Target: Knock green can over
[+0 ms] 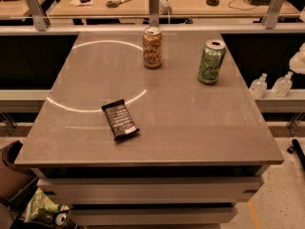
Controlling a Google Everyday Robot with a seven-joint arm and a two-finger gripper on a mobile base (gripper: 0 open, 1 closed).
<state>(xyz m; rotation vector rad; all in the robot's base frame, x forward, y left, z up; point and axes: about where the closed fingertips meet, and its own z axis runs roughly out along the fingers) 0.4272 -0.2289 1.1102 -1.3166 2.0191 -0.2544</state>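
The green can [211, 61] stands upright on the grey table [200, 128], toward the back right. It is pale green with dark cursive script and a silver top. An orange-tan can [152, 47] with similar script stands upright at the back centre, to the left of the green can. A small part of my gripper is in view at the right edge of the camera view.
A black snack bar wrapper [120, 119] lies flat left of the table's middle. Two clear bottles [270, 85] stand on a ledge right of the table. A glass partition with metal posts [154, 6] runs behind the table. A bag [43, 209] lies on the floor at lower left.
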